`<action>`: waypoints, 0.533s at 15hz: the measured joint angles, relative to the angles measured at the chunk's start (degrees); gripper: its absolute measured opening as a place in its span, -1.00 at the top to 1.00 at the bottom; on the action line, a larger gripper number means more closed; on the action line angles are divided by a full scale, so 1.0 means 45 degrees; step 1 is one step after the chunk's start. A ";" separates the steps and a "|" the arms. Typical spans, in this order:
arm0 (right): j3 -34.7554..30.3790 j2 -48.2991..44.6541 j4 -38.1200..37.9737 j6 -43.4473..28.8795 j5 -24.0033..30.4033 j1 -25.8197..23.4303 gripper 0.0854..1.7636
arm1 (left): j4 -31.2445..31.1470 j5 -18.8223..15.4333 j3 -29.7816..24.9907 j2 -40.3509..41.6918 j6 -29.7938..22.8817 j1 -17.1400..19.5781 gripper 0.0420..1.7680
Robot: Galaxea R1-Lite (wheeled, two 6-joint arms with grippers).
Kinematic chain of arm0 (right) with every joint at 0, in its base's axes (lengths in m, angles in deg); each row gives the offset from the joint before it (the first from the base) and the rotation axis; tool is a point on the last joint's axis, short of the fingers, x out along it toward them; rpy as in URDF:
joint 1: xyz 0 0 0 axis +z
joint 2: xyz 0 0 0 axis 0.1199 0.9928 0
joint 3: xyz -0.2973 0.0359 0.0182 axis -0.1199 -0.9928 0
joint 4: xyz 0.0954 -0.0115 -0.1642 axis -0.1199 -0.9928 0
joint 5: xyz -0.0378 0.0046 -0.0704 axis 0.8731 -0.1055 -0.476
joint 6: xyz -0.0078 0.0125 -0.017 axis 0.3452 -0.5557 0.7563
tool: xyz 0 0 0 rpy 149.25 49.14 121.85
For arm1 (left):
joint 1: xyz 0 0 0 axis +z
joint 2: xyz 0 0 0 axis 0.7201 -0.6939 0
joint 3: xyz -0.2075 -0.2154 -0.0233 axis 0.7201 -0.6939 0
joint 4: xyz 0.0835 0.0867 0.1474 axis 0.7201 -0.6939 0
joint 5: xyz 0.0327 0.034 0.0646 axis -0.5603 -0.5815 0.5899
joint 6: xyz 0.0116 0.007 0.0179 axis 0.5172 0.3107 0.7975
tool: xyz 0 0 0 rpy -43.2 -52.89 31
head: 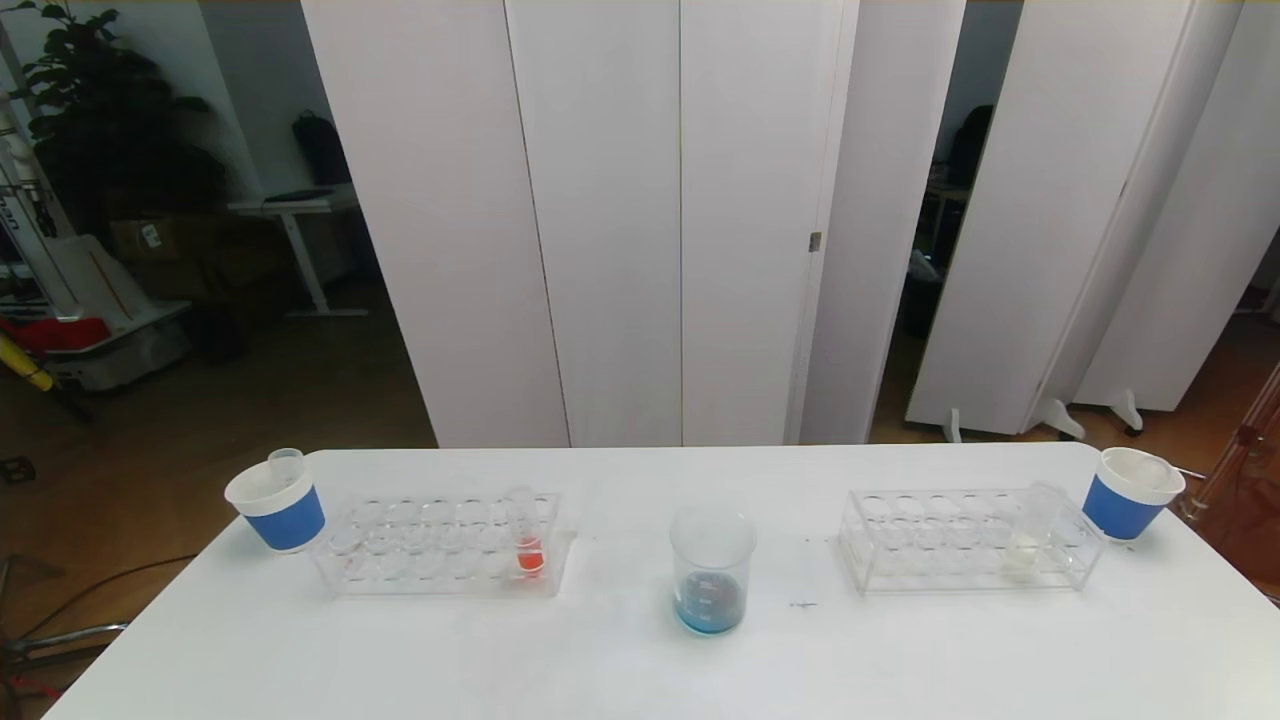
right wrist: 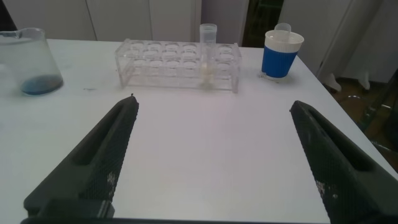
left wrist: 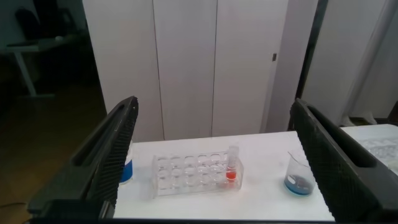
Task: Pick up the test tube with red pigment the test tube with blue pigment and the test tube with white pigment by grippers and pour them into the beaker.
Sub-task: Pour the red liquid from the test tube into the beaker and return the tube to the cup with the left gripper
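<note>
On table centre, beaker [head: 711, 570] upright, both tools released, red tube [head: 527, 540] vertical.

The right gripper [right wrist: 214, 162] fills the lower part of the frame, its two dark textured fingers [right wrist: 102, 155] spread wide apart with nothing between them, hanging above bare white desk [right wrist: 211, 137]. Toward the top centre stands a clear plastic rack [right wrist: 177, 65] with rows of round holes. The test tube with white pigment [right wrist: 208, 53] sits upright in it, near the rack's right end, a little pale liquid at its bottom. Just right of the rack, at upper right, is a blue-and-white paper cup [right wrist: 282, 55] with an empty clear tube inside. At the upper left edge stands the beaker [right wrist: 26, 62], a shallow pool of blue liquid at its base.
</note>
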 joint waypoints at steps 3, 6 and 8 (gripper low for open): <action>0.0000 0.0000 0.0000 -0.0003 -0.0005 0.0000 -0.98 | 0.1663 0.0282 0.0496 -0.2303 0.0005 -0.0014 -0.97; 0.0000 0.0000 0.0000 -0.0003 0.0000 0.0000 -0.98 | 0.3226 0.0469 0.0331 -0.4348 0.0008 -0.0033 -0.97; 0.0000 0.0000 0.0000 -0.0003 0.0000 0.0000 -0.98 | 0.4101 0.0444 -0.0135 -0.5470 0.0014 -0.0098 -0.97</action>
